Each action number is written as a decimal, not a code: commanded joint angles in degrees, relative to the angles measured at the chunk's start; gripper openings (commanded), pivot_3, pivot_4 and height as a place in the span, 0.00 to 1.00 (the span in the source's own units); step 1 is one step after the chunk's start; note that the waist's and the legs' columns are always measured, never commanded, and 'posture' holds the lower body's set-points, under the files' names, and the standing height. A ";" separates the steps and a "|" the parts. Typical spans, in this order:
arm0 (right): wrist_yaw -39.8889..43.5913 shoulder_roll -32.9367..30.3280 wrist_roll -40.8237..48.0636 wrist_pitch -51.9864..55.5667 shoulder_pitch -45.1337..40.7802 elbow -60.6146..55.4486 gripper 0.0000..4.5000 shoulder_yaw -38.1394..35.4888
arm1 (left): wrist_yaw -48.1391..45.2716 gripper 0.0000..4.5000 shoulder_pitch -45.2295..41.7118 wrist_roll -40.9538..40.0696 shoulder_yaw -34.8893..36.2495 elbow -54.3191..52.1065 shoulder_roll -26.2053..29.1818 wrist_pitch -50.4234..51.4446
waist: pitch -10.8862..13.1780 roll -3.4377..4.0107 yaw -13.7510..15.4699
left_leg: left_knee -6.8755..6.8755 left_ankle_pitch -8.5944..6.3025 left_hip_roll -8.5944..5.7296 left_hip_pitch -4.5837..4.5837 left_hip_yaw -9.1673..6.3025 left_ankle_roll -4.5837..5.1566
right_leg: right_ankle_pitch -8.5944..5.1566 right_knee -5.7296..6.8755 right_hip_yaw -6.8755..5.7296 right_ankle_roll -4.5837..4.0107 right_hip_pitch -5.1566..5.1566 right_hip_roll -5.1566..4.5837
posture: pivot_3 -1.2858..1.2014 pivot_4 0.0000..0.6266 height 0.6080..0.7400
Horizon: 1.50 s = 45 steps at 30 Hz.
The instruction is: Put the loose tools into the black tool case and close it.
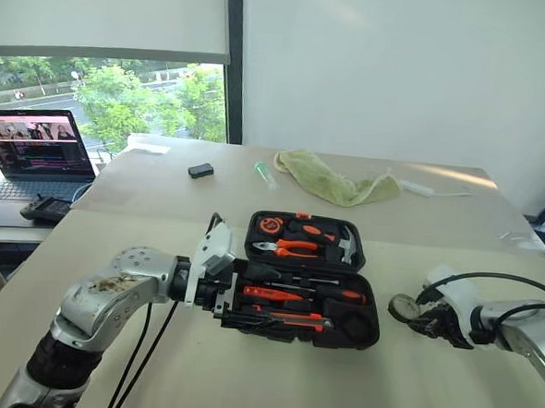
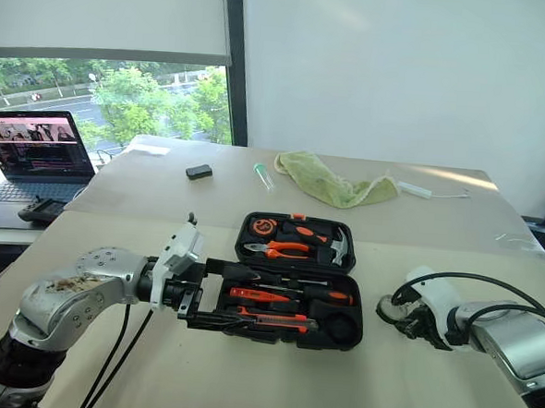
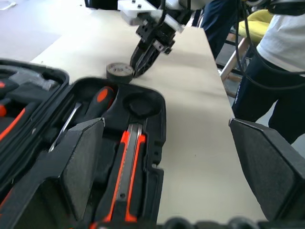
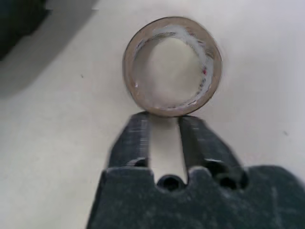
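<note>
While the right pincer (image 4: 164,121) narrows against it, the tape roll (image 4: 172,67) lies flat (left pincer (image 3: 167,167) released).

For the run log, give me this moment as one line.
case: open, tools inside | tape roll: on table beside case | right hand: closing at roll's rim | left hand: open over case

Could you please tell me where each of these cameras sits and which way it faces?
Head views: look forward and down over the table at the open case; both arms show.
Left wrist view: looks along the open left gripper across the case to the tape roll and right gripper.
Right wrist view: looks down at the tape roll, fingers nearly shut.
Shared: the tape roll.
</note>
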 commanded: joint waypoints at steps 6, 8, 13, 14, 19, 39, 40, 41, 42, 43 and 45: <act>5.84 -6.10 -1.87 -3.42 6.35 -9.61 0.01 -8.12 | 0.43 1.00 -0.29 0.92 -0.36 -1.01 -0.02 -2.53 | 0.01 0.02 0.12 | 0.04 -0.01 -0.02 -0.03 -0.01 0.01 | 0.01 0.00 -0.01 0.01 0.02 -0.05 | 0.52 0.24 1.00; 8.87 -7.82 -0.56 -3.87 7.96 -11.93 0.13 -10.62 | 1.21 1.00 -1.09 1.10 -0.93 -1.11 -0.44 -1.90 | 0.02 0.04 0.14 | 0.04 -0.01 -0.02 -0.02 -0.01 0.01 | 0.01 0.00 -0.01 0.02 0.01 -0.05 | 0.52 0.24 1.00; 7.23 -3.52 -3.35 -4.54 2.38 -10.20 0.41 -6.63 | 2.27 1.00 -1.65 0.86 -1.73 -1.67 -0.67 -1.15 | 0.03 0.03 -0.33 | 0.03 0.01 0.03 0.04 0.00 -0.03 | 0.03 0.03 0.03 -0.01 0.02 0.01 | 0.52 0.24 1.00; 7.06 -2.47 -4.42 -5.05 0.79 -8.93 0.41 -5.04 | 2.46 1.00 -1.74 0.77 -1.86 -1.80 -0.69 -1.05 | 0.03 0.02 -0.35 | 0.02 0.02 0.03 0.06 0.01 -0.05 | 0.03 0.04 0.05 -0.02 0.01 0.02 | 0.52 0.24 1.00; 8.73 3.09 -11.10 -9.26 -8.07 2.89 0.41 3.32 | 2.78 1.00 -2.20 0.33 -1.39 -1.90 0.05 -0.72 | 0.07 0.06 -0.18 | 0.02 0.04 -0.01 0.09 0.04 -0.07 | 0.09 0.02 0.08 -0.04 0.01 0.06 | 0.52 0.24 1.00; 16.36 2.40 1.86 4.92 -5.00 -18.83 0.01 -4.30 | 3.37 1.00 2.59 -0.02 0.24 -3.52 2.78 -1.57 | 0.12 0.14 -0.12 | -0.01 0.05 0.07 0.10 -0.04 -0.10 | 0.09 0.05 -0.01 -0.06 0.04 0.02 | 0.52 0.24 1.00; 15.35 3.20 1.64 5.74 -5.45 -19.87 0.01 -2.88 | 3.22 1.00 2.59 0.13 0.12 -3.35 2.77 -1.76 | 0.12 0.13 -0.08 | -0.01 0.04 0.06 0.11 -0.04 -0.09 | 0.10 0.06 -0.02 -0.07 0.03 0.00 | 0.52 0.24 1.00; 14.14 4.31 1.37 6.86 -6.13 -20.31 0.01 -1.43 | 3.05 1.00 2.61 0.28 0.05 -3.18 2.82 -1.99 | 0.12 0.13 -0.08 | 0.00 0.04 0.04 0.10 -0.03 -0.09 | 0.13 0.05 -0.01 -0.08 0.03 -0.02 | 0.52 0.24 1.00; 12.76 5.44 0.58 7.71 -6.82 -20.18 0.01 0.42 | 2.86 1.00 2.64 0.50 -0.08 -3.10 2.89 -2.28 | 0.12 0.13 -0.05 | 0.00 0.04 0.04 0.11 -0.02 -0.09 | 0.15 0.04 0.00 -0.08 0.04 -0.03 | 0.52 0.24 1.00; 11.68 6.07 -0.41 8.22 -7.33 -19.85 0.01 2.17 | 2.73 1.00 2.70 0.63 -0.15 -3.12 2.98 -2.43 | 0.12 0.13 -0.05 | 0.02 0.04 0.04 0.10 -0.03 -0.09 | 0.15 0.04 -0.01 -0.10 0.04 -0.02 | 0.52 0.24 1.00; 10.36 6.33 -2.43 8.36 -7.90 -18.85 0.01 5.25 | 2.48 1.00 2.86 0.86 -0.28 -3.36 3.18 -2.67 | 0.12 0.13 0.09 | 0.02 0.05 0.02 0.10 -0.02 -0.11 | 0.16 0.05 -0.01 -0.11 0.03 -0.02 | 0.52 0.24 1.00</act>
